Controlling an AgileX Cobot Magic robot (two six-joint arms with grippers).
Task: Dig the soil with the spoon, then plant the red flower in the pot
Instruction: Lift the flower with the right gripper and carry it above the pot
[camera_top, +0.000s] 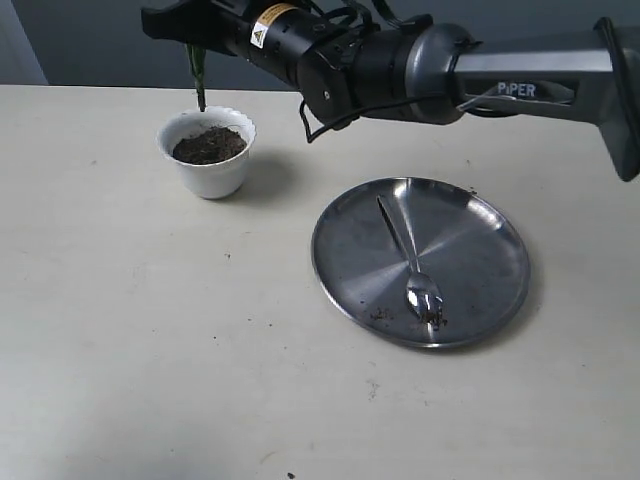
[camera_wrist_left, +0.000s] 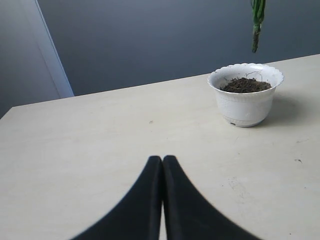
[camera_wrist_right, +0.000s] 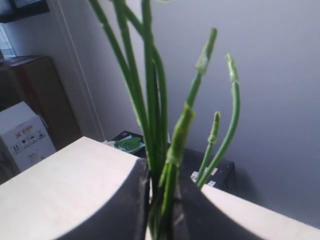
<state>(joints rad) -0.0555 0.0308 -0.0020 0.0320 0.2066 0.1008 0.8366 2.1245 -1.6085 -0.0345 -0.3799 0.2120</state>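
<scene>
Spoon (camera_top: 402, 250) lies nearest, in the steel plate (camera_top: 470, 250), with crumbs of dirt around its bowl; I judge the digging done. My left gripper (camera_wrist_left: 162, 200) is held high above the table (camera_top: 150, 350), jaws pressed together with nothing between them, well apart from the pot (camera_top: 210, 170).

Farther back stands the pot, filled with the soil (camera_top: 208, 146). I cannot make out a dug hollow in it. Above its far rim hang the stem ends of the red flower (camera_top: 198, 75). My right gripper (camera_top: 190, 30) is pinched narrow on the bundle of green stems. The bloom itself is out of view.

To plant well, I should first bring the stem ends over the middle of the soil, since they look nearer the rim than the centre. Then I should lower straight down, keeping the bundle upright. The ends should go deep enough that the earth holds them. Letting go too soon could tip the flower out, and a sideways push could tip the light pot.

On my right arm, "PiPER" (camera_top: 517, 89) reads clearly. A yellow warning label (camera_top: 272, 22) sits near the wrist, too small to read. Beyond the table, a white box (camera_wrist_right: 25, 135) carries a red mark and illegible print.
</scene>
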